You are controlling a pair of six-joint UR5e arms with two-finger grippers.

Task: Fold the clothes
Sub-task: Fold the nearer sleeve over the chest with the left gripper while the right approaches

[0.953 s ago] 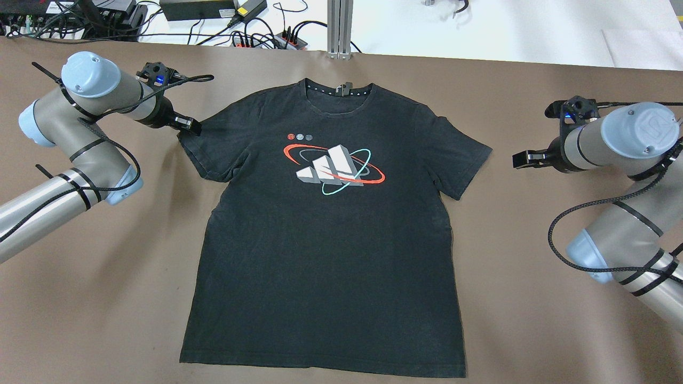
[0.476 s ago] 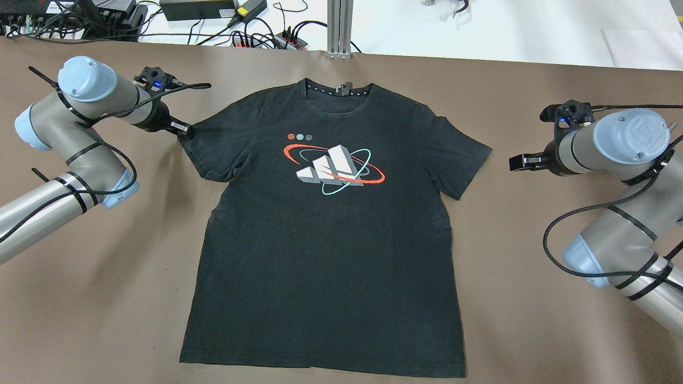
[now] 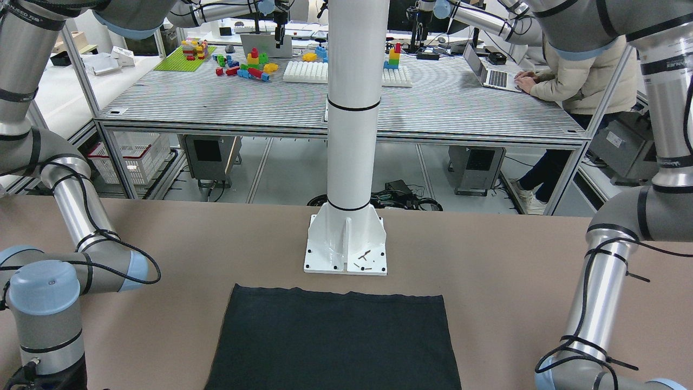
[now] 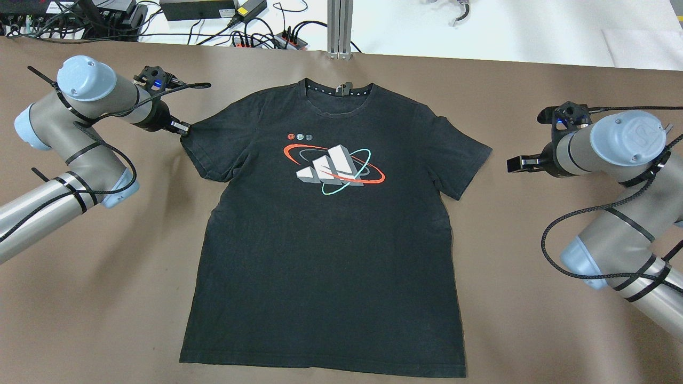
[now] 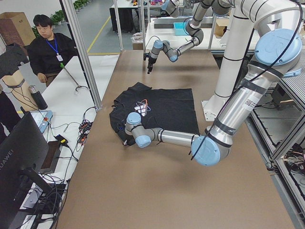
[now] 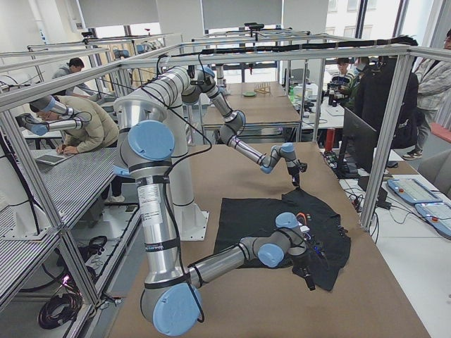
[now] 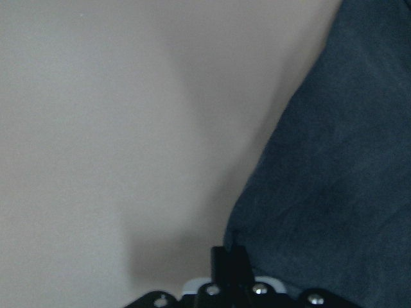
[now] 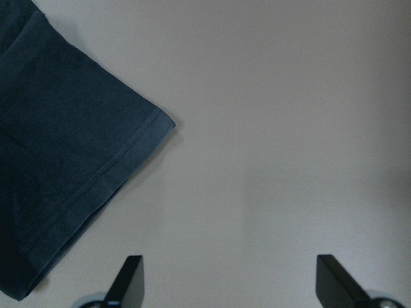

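Pillar (image 3: 346,162): white, bolted to the brown surface (image 4: 106,298) at the robot's side, just short of the shirt's hem.
T-shirt (image 4: 325,256): black, lying flat, print up, collar farthest.
Left gripper (image 4: 185,129): jaws closed together on one sleeve's edge.
Right gripper (image 4: 513,164): jaws spread wide, empty, near the other sleeve, not touching.

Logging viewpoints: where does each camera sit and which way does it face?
Front-facing: across the table, facing the white pillar; left arm at right.
Overhead: in front of the robot, over the T-shirt; both arms.
Exterior left: table end, left arm nearest.
Exterior right: other end, right arm nearest.
Left wrist: left gripper shut on a sleeve.
Right wrist: open right gripper beside the other sleeve.
Overhead and right wrist share it.
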